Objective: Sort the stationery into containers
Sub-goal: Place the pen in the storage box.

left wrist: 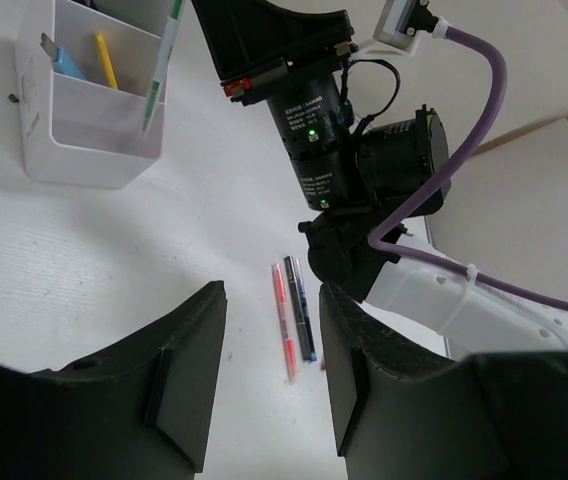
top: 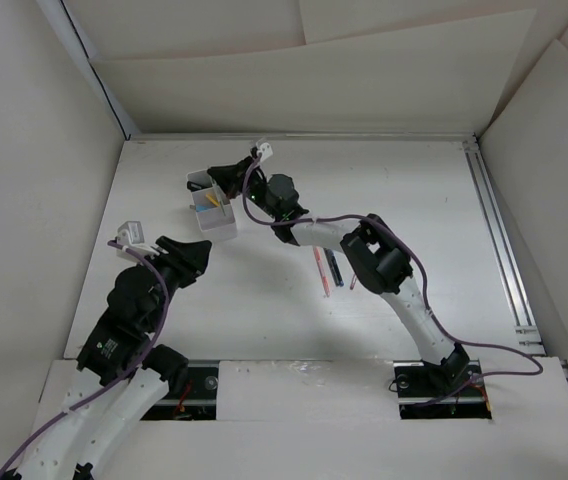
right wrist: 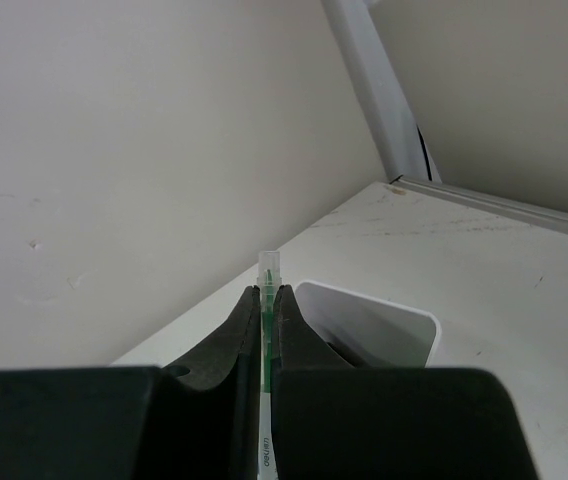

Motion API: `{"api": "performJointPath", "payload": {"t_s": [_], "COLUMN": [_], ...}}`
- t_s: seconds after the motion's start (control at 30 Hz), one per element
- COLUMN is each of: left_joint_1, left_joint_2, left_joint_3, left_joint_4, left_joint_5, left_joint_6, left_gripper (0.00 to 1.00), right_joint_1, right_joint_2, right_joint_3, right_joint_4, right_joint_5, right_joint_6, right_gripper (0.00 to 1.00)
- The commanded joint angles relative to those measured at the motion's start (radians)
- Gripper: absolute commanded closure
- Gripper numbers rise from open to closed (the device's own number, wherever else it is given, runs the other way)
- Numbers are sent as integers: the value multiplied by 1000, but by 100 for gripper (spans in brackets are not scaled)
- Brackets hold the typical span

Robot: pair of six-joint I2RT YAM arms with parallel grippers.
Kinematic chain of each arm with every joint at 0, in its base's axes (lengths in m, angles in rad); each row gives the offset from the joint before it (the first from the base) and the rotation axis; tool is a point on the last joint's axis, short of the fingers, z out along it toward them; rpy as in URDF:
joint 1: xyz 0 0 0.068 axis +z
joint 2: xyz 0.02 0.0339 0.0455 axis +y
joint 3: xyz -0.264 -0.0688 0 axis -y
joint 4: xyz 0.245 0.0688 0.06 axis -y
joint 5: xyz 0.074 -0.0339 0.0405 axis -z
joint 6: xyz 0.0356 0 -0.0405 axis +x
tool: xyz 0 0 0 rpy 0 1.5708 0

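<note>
The white two-compartment container (top: 216, 214) stands at the back left of the table, with a yellow pen (left wrist: 106, 60) and a blue item (left wrist: 65, 63) inside. My right gripper (top: 226, 182) hangs right over the container (right wrist: 369, 325), shut on a thin green-and-white pen (right wrist: 267, 265). Seen from the left wrist, this green pen (left wrist: 160, 72) slants down across the container's (left wrist: 79, 140) rim. A red pen (top: 320, 272) and a dark blue pen (top: 336, 267) lie side by side mid-table. My left gripper (left wrist: 272, 385) hovers open and empty, short of the red pen (left wrist: 283, 320) and the dark pen (left wrist: 300, 305).
The right arm (top: 384, 265) stretches across the middle of the table, just beside the two lying pens. White walls close in the left, back and right sides. A metal rail (top: 499, 240) runs along the table's right edge.
</note>
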Motion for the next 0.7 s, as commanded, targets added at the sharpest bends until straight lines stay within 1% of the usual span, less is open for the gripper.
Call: {"api": "performJointPath", "payload": {"t_s": [0.0,0.33,0.5,0.53,0.6,0.63,0.67], "left_joint_1": [-2,-2,-2,-2,-2,-2,-2], "left_joint_2": [3,3,3,3,-7,-7,-7], "left_joint_3": [-11,-20,-20,-20,-20,-20,-20], "left_joint_4": [50,50,41,40,40,50,50], "left_joint_5": [5,5,-5,-5,-5,-5,-5], "left_joint_6": [4,4,4,4,4,4,4], "left_gripper": [62,62,62,62,62,62,62], "right_joint_1": [4,4,4,4,4,4,4], "right_joint_2": [15,24,24,24,15,15,-2], "right_joint_3": [-17,-57,-46,-46,-71,-84,-100], "right_joint_4": [100,118,118,118,128,128,140], "right_joint_5": [7,16,25,15,5,5,5], "right_joint_6": [14,23,23,23,23,23,23], "right_gripper": [100,100,99,97,86,72,66]}}
